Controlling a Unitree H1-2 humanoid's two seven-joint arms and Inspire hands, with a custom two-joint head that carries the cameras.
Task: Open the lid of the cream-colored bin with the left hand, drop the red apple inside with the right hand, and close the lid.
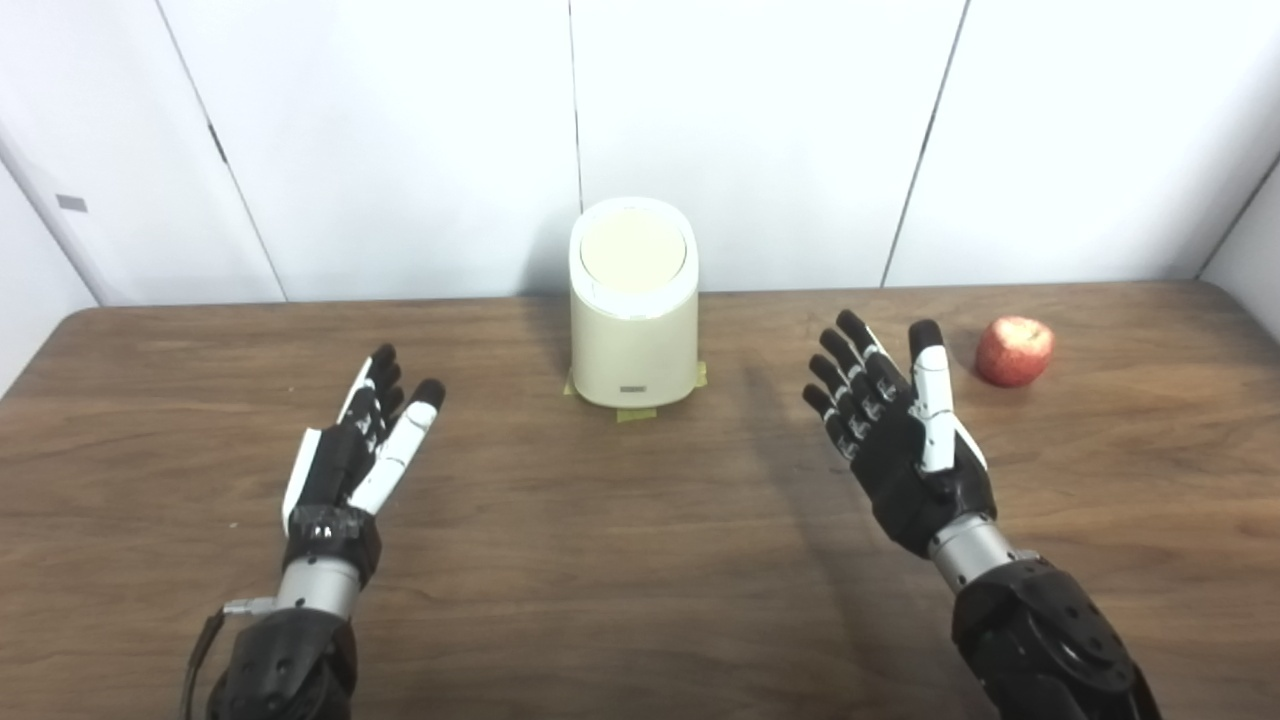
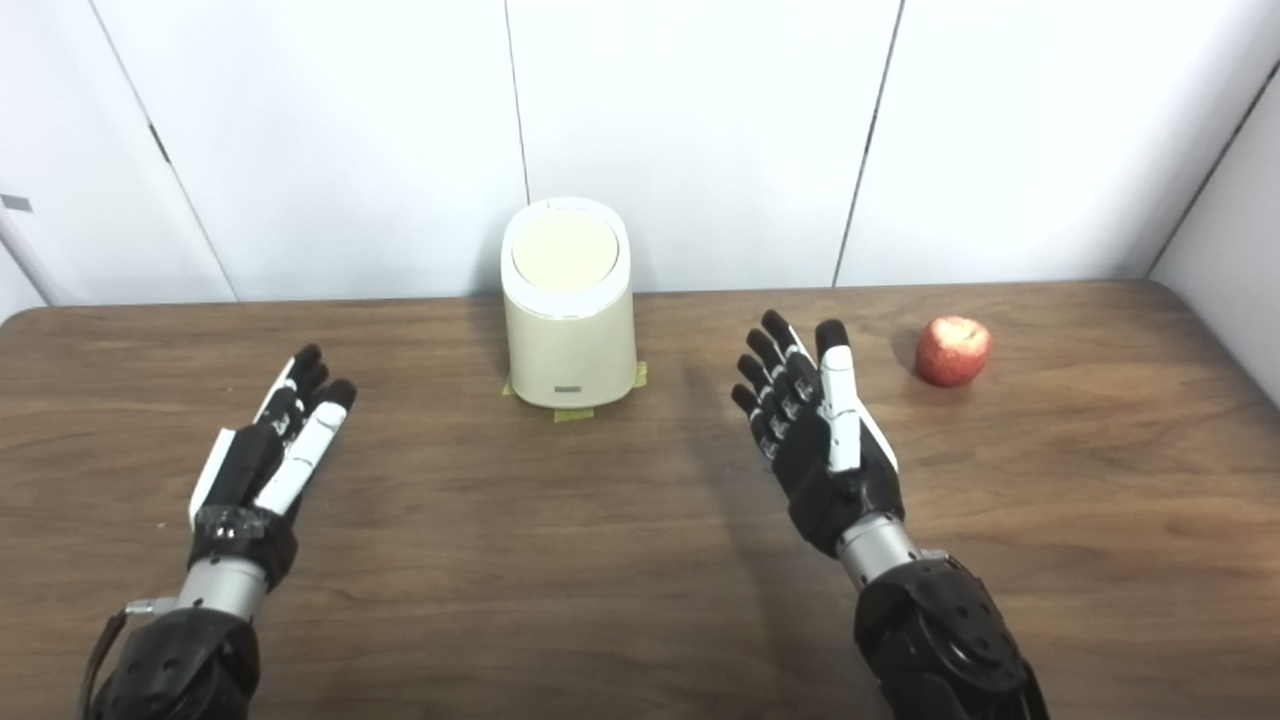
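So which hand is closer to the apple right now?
Right. The right hand hovers open just left of the red apple, a little nearer the robot. The left hand is open over the left side of the table, left of the cream-colored bin.

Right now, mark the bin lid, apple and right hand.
bin lid [image 1: 633, 250], left eye view, centre of round top.
red apple [image 1: 1014, 351], left eye view, middle of skin.
right hand [image 1: 903, 440], left eye view, palm.

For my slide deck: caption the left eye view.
Open left hand and right hand above the table; closed cream bin; red apple at right.
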